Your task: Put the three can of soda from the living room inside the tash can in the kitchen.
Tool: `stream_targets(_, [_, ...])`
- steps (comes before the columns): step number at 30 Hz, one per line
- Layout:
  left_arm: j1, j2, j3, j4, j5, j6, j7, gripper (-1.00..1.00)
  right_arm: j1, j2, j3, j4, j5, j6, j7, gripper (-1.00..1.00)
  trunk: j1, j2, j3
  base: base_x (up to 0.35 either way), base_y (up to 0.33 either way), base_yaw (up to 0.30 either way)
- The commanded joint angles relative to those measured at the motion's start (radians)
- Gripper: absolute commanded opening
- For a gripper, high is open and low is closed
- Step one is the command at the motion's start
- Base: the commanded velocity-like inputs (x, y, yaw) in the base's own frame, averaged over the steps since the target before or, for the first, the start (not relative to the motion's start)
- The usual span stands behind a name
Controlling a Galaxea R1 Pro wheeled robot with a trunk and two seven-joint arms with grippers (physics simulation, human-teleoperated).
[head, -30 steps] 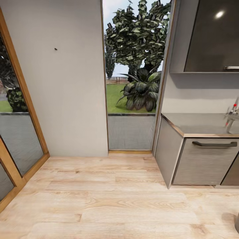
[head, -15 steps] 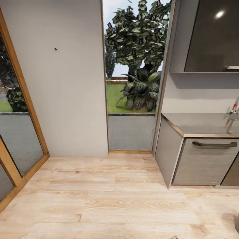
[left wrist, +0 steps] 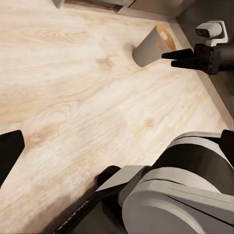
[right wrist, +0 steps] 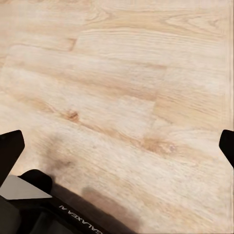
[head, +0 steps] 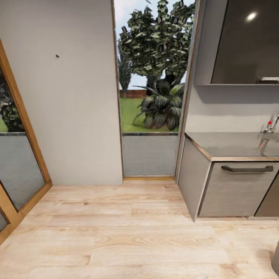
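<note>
The tash can [left wrist: 148, 47] lies ahead in the left wrist view, grey outside and coppery inside, standing on the pale wood floor; a grey sliver of it [head: 276, 259] also edges the head view's lower right. My right gripper [left wrist: 171, 57] hangs well away from it, dark fingers apart. My left gripper [left wrist: 119, 146] is open over bare floor, with nothing between its fingertips. In its own wrist view my right gripper [right wrist: 118, 144] is open and empty above floor planks. The cans of soda are out of view.
A grey kitchen cabinet [head: 232, 192] with a dark bar handle and grey countertop [head: 228, 145] stands at the right, a faucet [head: 267, 135] on it and a dark upper cupboard [head: 248, 42] above. A tall window [head: 151, 97] faces me; a wood-framed glass door [head: 17, 166] lies left.
The whole head view has shifted a little left, so the camera has turned or moved slightly right. Nothing in the room itself has moved.
</note>
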Motion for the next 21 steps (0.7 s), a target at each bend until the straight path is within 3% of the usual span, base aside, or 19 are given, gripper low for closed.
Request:
stream_targets(1, [0.000,0.000,0.000,0.000,0.000,0.000,0.000,1.00,0.000,0.000,0.000,0.000,0.000,0.000,0.000,1.00,0.000,0.000,0.000,0.240,-0.169,-0.223])
stream_targets(21, [0.000,0.000,0.001,0.000,0.000,0.000,0.000,1.00,0.000,-0.002,0.000,0.000,0.000,0.000,0.000,1.00,0.000,0.000,0.005,0.223,-0.266,-0.264])
